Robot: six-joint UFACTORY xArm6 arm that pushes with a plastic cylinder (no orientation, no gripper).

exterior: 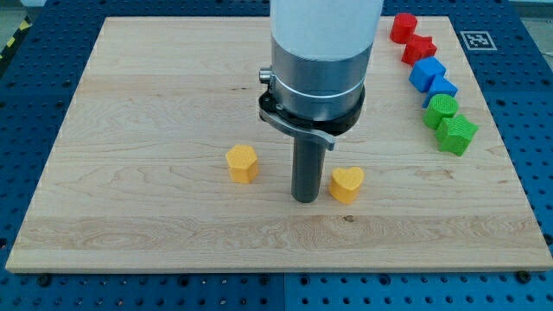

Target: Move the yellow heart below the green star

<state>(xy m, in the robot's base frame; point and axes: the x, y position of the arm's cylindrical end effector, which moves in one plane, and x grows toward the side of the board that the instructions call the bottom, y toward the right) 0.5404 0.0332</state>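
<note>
Camera view, the only one available, is filled by a pale wooden tabletop point(130, 104) lying on a blue perforated base point(536, 130). Near the centre, the straight dark rod is seen coming down from the silver-and-white arm body point(320, 52), and my tip point(303, 199) is planted on the wood. No pincer is carried by this arm, so nothing is clasped; the rod end is bare. The yellow heart-shaped block point(346, 184) is found at three o'clock from my tip, just beside it; whether the two touch cannot be told. A second yellow block point(243, 163), of hexagonal shape, is placed at about ten o'clock from my tip, a little apart. Along the view's right edge a slanted row is formed by two red blocks point(403, 28) point(421, 47), two blue blocks point(427, 72) point(442, 87) and, lowest, two green ones: the green star point(441, 109) and a chunkier green block point(457, 135). The yellow heart lies at about eight o'clock from the green star, well apart from it.
</note>
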